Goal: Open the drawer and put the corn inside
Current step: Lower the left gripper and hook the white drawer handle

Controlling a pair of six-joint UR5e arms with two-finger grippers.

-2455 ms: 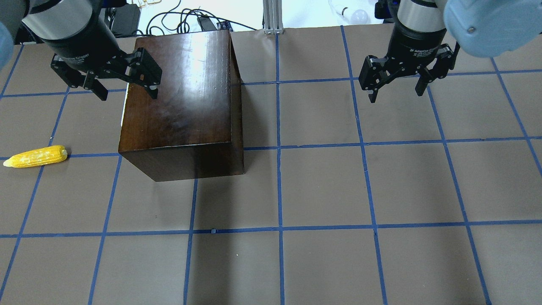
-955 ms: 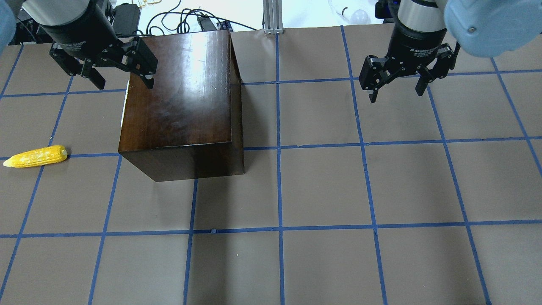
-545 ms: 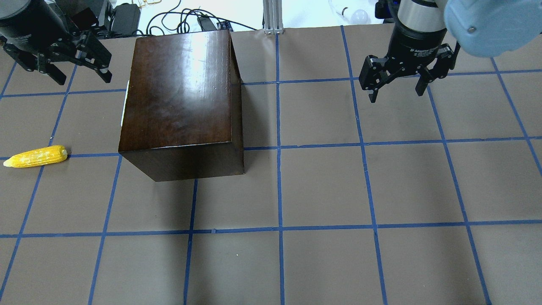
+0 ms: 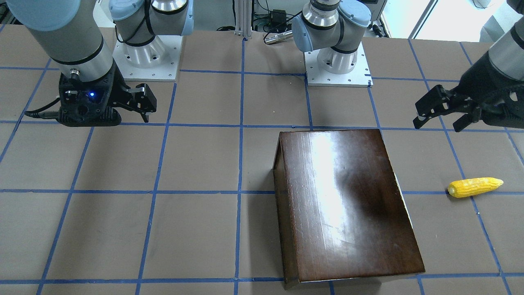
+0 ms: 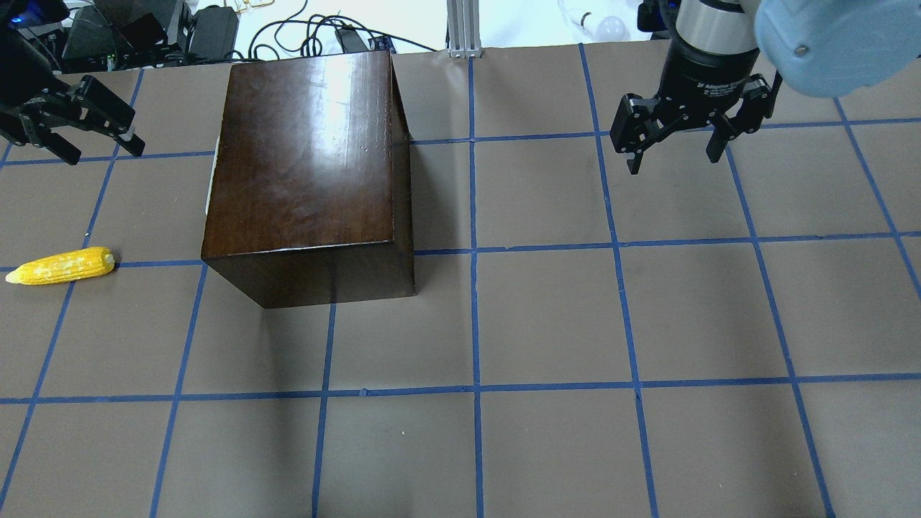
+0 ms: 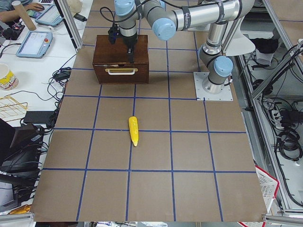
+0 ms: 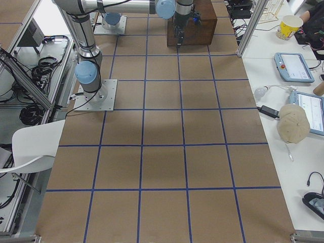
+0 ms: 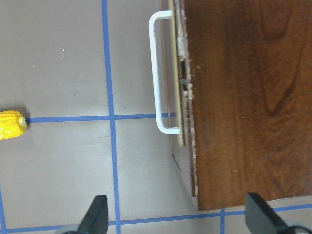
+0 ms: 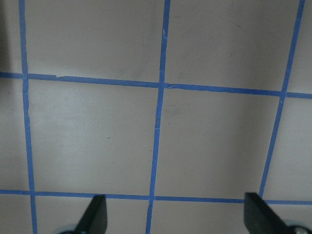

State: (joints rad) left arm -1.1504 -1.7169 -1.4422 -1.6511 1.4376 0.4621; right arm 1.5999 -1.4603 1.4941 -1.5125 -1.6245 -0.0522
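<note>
you'll find the corn (image 5: 61,265) lying flat on the table (image 5: 547,324), out toward the robot's left end and well apart from the box (image 5: 309,151). its long axis runs along the length of the table, almost on top of one of the blue tape lines (image 5: 475,324). the blunt end faces the box, and the paler tapered tip points away from it, toward the robot's left. in the left side view its tip points toward the camera and its blunt end toward the drawer front, tilted only slightly off the grid line. nothing touches it.

the drawer (image 6: 122,74) sits pushed into the box, with its dark front panel on the side that faces the corn. its white handle (image 8: 158,73) runs lengthwise along that panel, crosswise to the corn's axis, and neither gripper is on it.

the left gripper (image 5: 104,149) hangs in the air on the drawer side of the box, jaws spread wide and empty. check its wrist camera and you see the two fingertips (image 8: 95,217) at the bottom edge. beyond them are the handle, a corner of the box and just the blunt end of the corn.

the right gripper (image 5: 673,160) hovers over the table well off on the box's other side. it is also spread wide, with nothing between its fingers. its wrist camera looks straight down on brown paper and tape lines.
</note>
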